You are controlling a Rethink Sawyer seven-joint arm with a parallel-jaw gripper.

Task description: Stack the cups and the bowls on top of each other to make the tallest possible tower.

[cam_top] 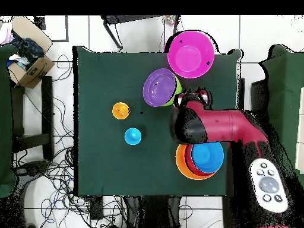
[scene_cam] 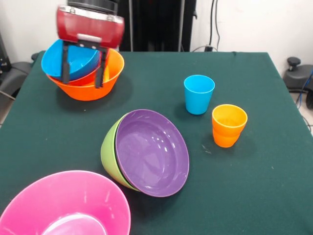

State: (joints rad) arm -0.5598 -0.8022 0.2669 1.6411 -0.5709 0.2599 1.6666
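The tower is a big orange bowl at the far left, holding a red-orange bowl and a tilted blue bowl. My gripper hangs open just in front of this pile, its two black fingers spread wide with nothing between them. A purple bowl lies nested in a green bowl, both tipped on their side at mid-table. The pink bowl stands at the near left. A blue cup and nested orange cups stand upright on the right.
In the overhead view my red arm reaches over the table beside the orange bowl, between it and the purple bowl. The pink bowl overhangs the table edge. A cardboard box sits off the table.
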